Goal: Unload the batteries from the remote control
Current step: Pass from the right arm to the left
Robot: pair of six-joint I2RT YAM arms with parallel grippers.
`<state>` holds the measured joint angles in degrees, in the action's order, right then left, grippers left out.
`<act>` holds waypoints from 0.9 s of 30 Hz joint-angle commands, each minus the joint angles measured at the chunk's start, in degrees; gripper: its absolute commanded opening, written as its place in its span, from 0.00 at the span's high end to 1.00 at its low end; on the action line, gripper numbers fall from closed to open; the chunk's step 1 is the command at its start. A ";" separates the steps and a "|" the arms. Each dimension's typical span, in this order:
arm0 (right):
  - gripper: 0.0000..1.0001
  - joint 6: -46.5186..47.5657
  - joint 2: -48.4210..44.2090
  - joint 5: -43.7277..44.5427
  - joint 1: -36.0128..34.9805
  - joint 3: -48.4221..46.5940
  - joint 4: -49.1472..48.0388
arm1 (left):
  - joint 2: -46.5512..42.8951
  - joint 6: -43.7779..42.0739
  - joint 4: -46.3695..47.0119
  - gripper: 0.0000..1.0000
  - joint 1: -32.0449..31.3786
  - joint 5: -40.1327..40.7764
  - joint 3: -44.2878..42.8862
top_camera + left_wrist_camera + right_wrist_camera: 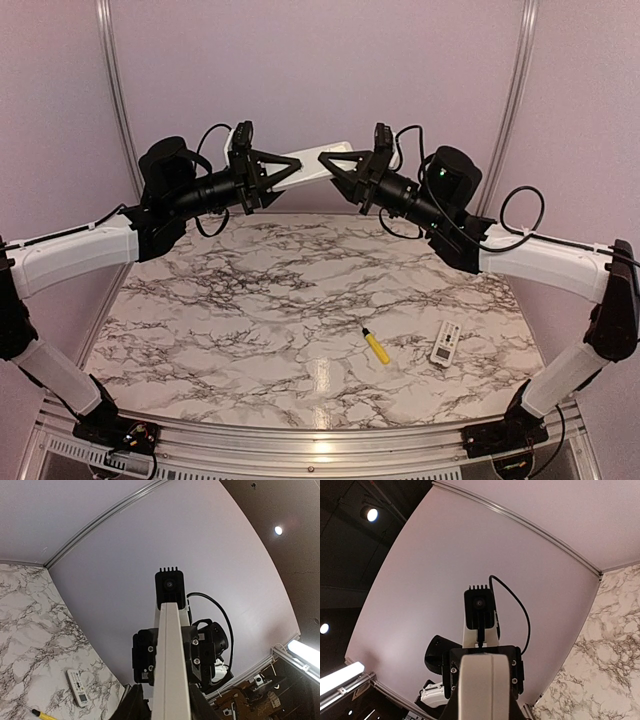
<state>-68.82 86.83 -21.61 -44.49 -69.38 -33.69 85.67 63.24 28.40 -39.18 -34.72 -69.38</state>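
Note:
A long white remote (310, 165) is held in the air above the far edge of the table, between both grippers. My left gripper (272, 172) is closing on its left end and my right gripper (338, 165) is shut on its right end. In the left wrist view the remote (172, 670) runs edge-on from my jaws to the other gripper. In the right wrist view its rounded end (490, 685) fills the space between my jaws. No batteries show in any view.
A yellow-handled screwdriver (375, 345) lies on the marble table (250, 300) at front right. A small white handset with buttons and a display (445, 343) lies to its right and also shows in the left wrist view (77, 686). A pale wall stands behind.

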 commanded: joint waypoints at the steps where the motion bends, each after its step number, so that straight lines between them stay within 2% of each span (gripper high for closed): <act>1: 1.00 -0.26 -0.16 -2.07 -0.69 -3.43 -0.96 | -0.16 -0.23 0.92 0.69 -0.45 -0.63 0.13; 4: 1.00 -0.21 0.05 -2.53 -0.64 -3.62 -0.77 | 0.09 -0.17 1.07 0.77 -0.46 -0.56 0.05; 8: 1.00 0.39 0.07 -2.67 -0.68 -3.71 -0.39 | 0.29 0.03 1.17 0.99 -0.68 -0.58 -0.07; 11: 0.99 1.40 -0.03 -2.06 -0.69 -3.91 0.85 | 0.13 0.10 1.40 1.00 -0.72 -0.68 0.27; 12: 0.93 1.67 -0.12 -1.82 -0.69 -3.87 1.24 | -0.02 0.09 1.47 1.00 -0.79 -0.76 0.38; 15: 0.57 2.97 -0.50 -1.06 -0.69 -3.89 2.94 | -0.43 0.09 1.32 1.00 -0.81 -0.86 0.86; 18: 0.34 4.60 -1.24 -0.48 -0.64 -3.88 5.35 | -1.05 0.17 1.29 1.00 -0.81 -0.80 1.40; 20: 0.04 5.63 -1.88 0.04 -0.66 -3.90 8.12 | -1.48 0.27 1.11 1.00 -0.81 -0.80 1.83; 27: 0.01 10.45 -5.30 0.51 0.07 -3.41 17.08 | -2.31 -1.06 -2.34 1.00 -0.73 -1.37 1.77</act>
<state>-62.35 85.06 -21.78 -44.77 -70.72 -23.55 85.54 63.94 28.18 -39.77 -35.20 -67.46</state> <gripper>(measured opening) 0.986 0.163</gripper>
